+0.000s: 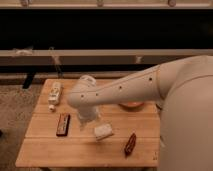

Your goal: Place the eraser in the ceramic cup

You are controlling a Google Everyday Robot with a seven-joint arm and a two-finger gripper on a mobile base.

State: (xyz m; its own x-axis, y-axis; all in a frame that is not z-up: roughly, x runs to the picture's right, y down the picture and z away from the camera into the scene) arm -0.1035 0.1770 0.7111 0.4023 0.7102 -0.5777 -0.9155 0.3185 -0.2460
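The eraser (63, 124), a flat dark brown bar with a reddish rim, lies on the left part of the wooden table (50, 150). The white ceramic cup (88, 79) stands at the table's back. It is hidden behind my arm. My gripper (87, 119) hangs below the wrist, just right of the eraser and in front of the cup, low over the table. It holds nothing that I can see.
A pale whitish block (103, 131) lies just right of the gripper. A slim dark red pointed object (130, 144) lies near the front right. An orange bowl (131, 105) sits partly under my arm. A pale small bottle-like object (55, 93) lies at the back left.
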